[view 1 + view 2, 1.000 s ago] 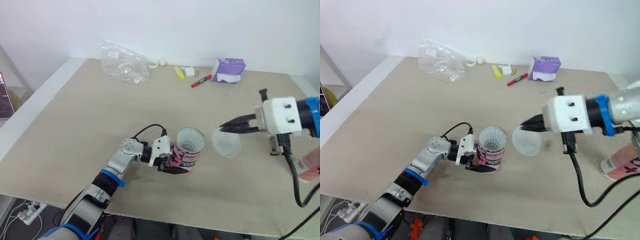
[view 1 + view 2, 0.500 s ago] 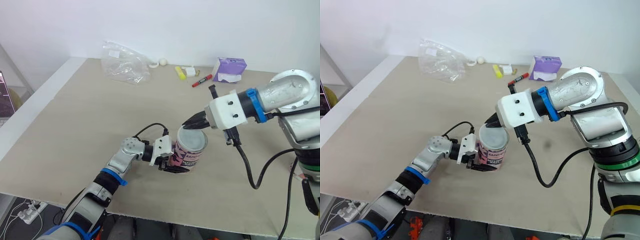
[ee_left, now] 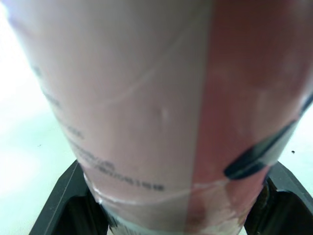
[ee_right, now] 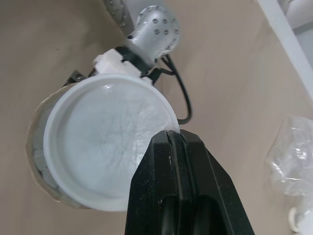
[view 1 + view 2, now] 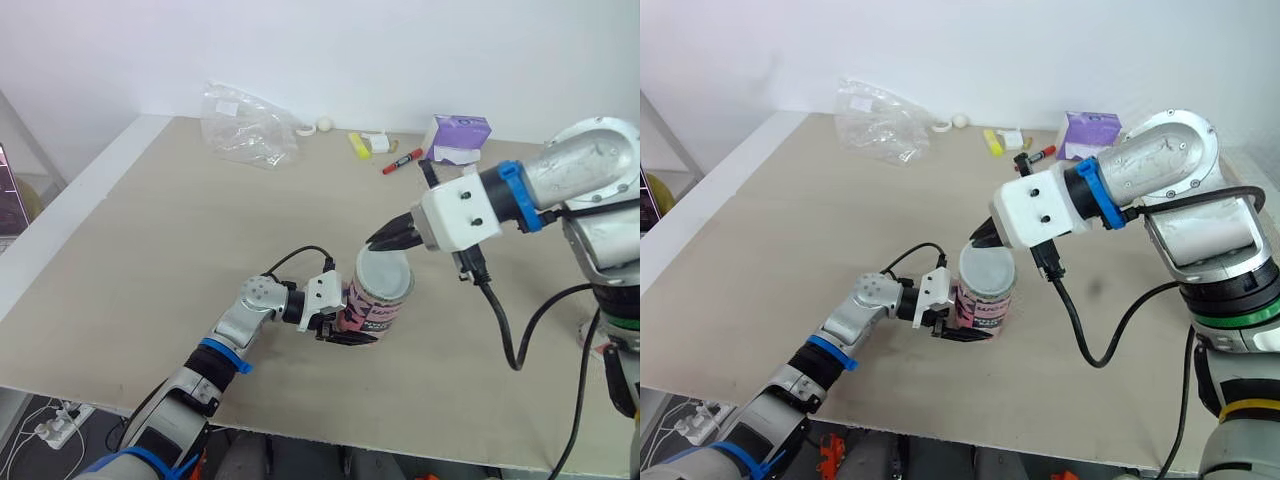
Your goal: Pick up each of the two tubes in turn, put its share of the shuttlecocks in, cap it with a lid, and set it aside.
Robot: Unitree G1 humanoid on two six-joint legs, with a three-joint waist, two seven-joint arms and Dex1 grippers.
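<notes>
A pink shuttlecock tube [image 5: 372, 308] stands upright on the table near its front edge. My left gripper [image 5: 345, 325] is shut on the tube's lower part, and its black fingers [image 3: 68, 196] flank the tube [image 3: 161, 107] in the left wrist view. A translucent white lid [image 5: 385, 271] lies over the tube's mouth. My right gripper [image 5: 385, 240] is shut on the far rim of the lid [image 4: 105, 147]. In the right wrist view the lid sits slightly off centre, with a strip of the tube's rim [image 4: 36, 147] showing beside it. Feathers show faintly through the lid.
Along the table's far edge lie a crumpled clear plastic bag [image 5: 245, 128], a small white ball [image 5: 324, 125], a yellow object [image 5: 358, 146], a red marker [image 5: 402, 161] and a purple box [image 5: 458, 138]. The table's front edge [image 5: 330, 425] runs close below the tube.
A second ago my right gripper held the lid in the air to the right of the open tube. It has carried the lid left onto the tube's mouth. The left gripper has stayed still.
</notes>
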